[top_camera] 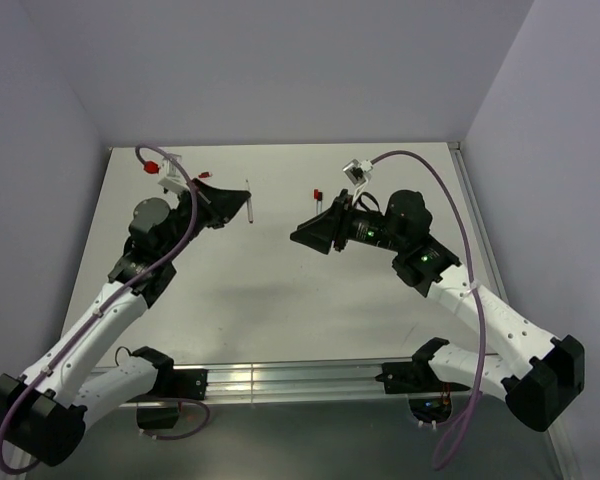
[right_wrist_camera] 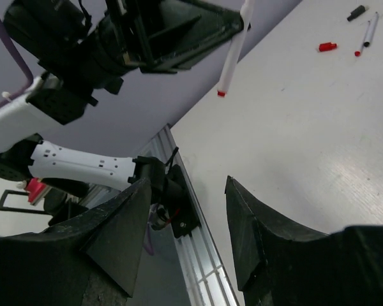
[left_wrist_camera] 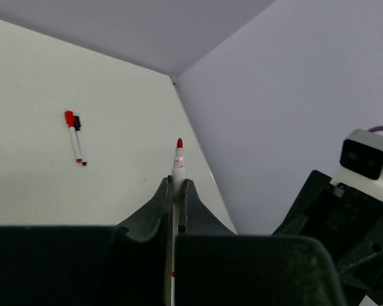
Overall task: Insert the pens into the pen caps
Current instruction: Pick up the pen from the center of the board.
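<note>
My left gripper [left_wrist_camera: 177, 182] is shut on a white pen [left_wrist_camera: 178, 159] whose bare red tip sticks out past the fingers. In the top view that pen [top_camera: 249, 208] hangs at the gripper's tip [top_camera: 242, 205], left of centre. My right gripper [right_wrist_camera: 188, 182] is open and holds nothing; it faces the held pen [right_wrist_camera: 233, 57] from the right [top_camera: 302, 237]. Two pens [left_wrist_camera: 76, 140], one with a red end and one with a black end, lie side by side behind the right gripper. A loose red cap [right_wrist_camera: 327, 46], a black cap [right_wrist_camera: 356, 12] and two more pens [right_wrist_camera: 365, 37] lie at the far left.
Purple cables [top_camera: 185, 235] run along both arms, one ending in a red plug [top_camera: 145, 167] at the back left. An aluminium rail [top_camera: 280, 380] edges the table's near side. Walls close in the back and both sides.
</note>
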Controlling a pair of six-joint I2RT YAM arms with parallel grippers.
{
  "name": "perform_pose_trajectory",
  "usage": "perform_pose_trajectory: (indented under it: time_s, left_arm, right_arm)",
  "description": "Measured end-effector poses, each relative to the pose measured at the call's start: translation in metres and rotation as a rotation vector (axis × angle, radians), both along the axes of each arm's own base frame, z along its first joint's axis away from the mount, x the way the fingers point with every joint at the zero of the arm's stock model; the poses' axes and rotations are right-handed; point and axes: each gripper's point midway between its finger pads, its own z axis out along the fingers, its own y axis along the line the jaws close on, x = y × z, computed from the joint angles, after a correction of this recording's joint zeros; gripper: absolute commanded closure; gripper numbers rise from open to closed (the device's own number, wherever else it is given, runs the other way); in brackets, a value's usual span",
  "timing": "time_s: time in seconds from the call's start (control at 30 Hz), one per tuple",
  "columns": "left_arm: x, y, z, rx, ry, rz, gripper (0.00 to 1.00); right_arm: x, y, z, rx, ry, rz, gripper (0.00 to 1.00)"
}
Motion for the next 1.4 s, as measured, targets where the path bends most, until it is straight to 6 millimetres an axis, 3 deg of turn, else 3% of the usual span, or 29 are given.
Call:
perform_pose_trajectory:
  time_s: [0.27,0.53,0.73,0.97,1.4]
  left_arm:
    - [-0.032,-0.030,-0.013,-0.076,0.012,-0.112,0.99]
    - [-0.052,-0.054,0.006,-0.144,-0.033,-0.191,1.00]
    - [-0.056,-0.075,-0.001,-0.137,-0.011,-0.223,1.00]
    - [-0.053,-0.085,-0.007,-0.133,-0.001,-0.230,1.00]
    - [-0.056,-0.100,0.008,-0.159,-0.030,-0.255,1.00]
  right_arm:
    - [0.003,0.006,0.000,0.017,0.011,0.010,0.42]
    - [0.011,0.010,-0.010,-0.003,0.033,-0.017,0.45]
    - [0.014,0.011,-0.012,-0.005,0.041,-0.032,0.46]
    - [0.015,0.012,-0.011,0.003,0.047,-0.034,0.49]
    - [0.016,0.014,-0.008,0.020,0.055,-0.031,0.61]
